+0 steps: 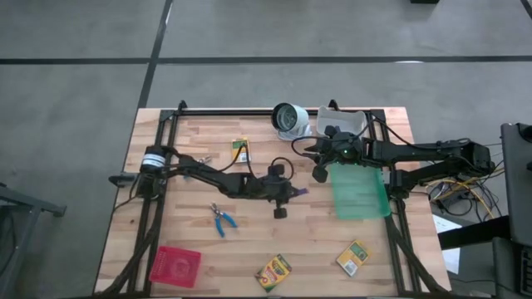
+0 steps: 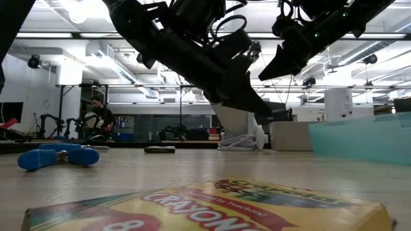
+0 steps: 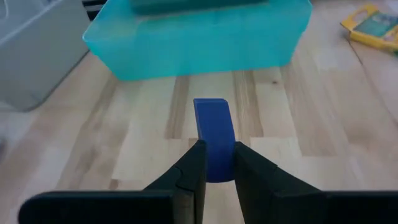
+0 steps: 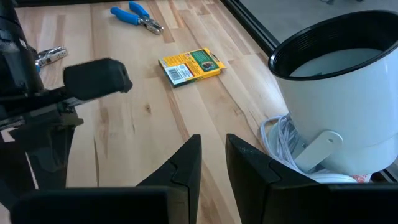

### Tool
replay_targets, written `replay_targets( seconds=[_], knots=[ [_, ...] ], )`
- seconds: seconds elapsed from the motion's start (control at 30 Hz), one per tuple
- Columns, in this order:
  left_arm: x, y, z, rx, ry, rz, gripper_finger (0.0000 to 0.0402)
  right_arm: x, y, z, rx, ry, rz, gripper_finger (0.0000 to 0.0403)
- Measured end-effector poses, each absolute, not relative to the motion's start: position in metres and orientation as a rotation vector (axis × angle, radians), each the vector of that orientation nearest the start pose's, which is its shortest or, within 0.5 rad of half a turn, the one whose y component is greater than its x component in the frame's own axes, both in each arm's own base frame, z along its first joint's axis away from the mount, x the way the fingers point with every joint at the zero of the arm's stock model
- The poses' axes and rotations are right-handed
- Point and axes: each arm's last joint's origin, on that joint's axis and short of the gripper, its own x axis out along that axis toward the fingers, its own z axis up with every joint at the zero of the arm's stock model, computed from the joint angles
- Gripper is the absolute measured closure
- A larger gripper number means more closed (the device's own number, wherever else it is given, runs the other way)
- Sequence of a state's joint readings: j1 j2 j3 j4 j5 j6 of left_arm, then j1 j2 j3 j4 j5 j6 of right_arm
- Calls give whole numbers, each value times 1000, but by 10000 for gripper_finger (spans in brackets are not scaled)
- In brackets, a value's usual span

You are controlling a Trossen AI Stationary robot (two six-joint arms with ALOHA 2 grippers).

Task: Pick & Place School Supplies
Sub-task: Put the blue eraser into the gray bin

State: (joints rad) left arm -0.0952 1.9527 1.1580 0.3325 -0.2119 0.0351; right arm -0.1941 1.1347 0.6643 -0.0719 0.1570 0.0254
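Observation:
My left gripper (image 3: 214, 163) hangs over the table's middle (image 1: 287, 191), shut on a small blue-purple block (image 3: 212, 127), just left of the green tray (image 1: 359, 191). My right gripper (image 4: 213, 155) hovers near the tray's far left corner (image 1: 320, 170), narrowly open and holding nothing. One crayon box (image 1: 241, 149) lies flat toward the far edge, and two more (image 1: 273, 270) (image 1: 353, 257) lie near the near edge. The blue-handled tool (image 1: 221, 218) lies on the wood left of centre. My left gripper pinches the blue-purple block between its two fingers, by the block's rear end (image 3: 214, 168). The fingers slant down from the table's left, along the block. Its front end (image 3: 211, 106) juts out past the fingertips toward the green tray, above the wood.
A white-grey round camera-like object (image 1: 289, 119) with a coiled cable and a white bin (image 1: 345, 123) stand at the far edge. A red tray (image 1: 175, 266) sits at the near left corner. A dark frame runs along the table's sides. A person (image 2: 96, 115) is far behind the table.

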Motion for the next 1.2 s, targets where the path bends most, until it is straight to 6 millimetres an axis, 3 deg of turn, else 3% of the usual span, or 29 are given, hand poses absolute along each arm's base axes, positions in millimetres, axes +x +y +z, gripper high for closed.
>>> replay_targets(
  seconds=[0.17,0.43,0.67,0.97,1.2],
  knots=[
    [416,-34,183,228,436,97,330,231,-50,236,35,541,-349,335],
    [412,-28,191,534,482,348,330,231,-50,236,33,541,-349,335],
    [410,-27,193,730,536,402,330,231,-50,236,35,540,-350,335],
    [412,-27,201,821,509,489,330,232,-50,236,44,531,-351,335],
    [411,-32,203,839,514,511,330,231,-47,234,178,540,-279,335]
  ],
)
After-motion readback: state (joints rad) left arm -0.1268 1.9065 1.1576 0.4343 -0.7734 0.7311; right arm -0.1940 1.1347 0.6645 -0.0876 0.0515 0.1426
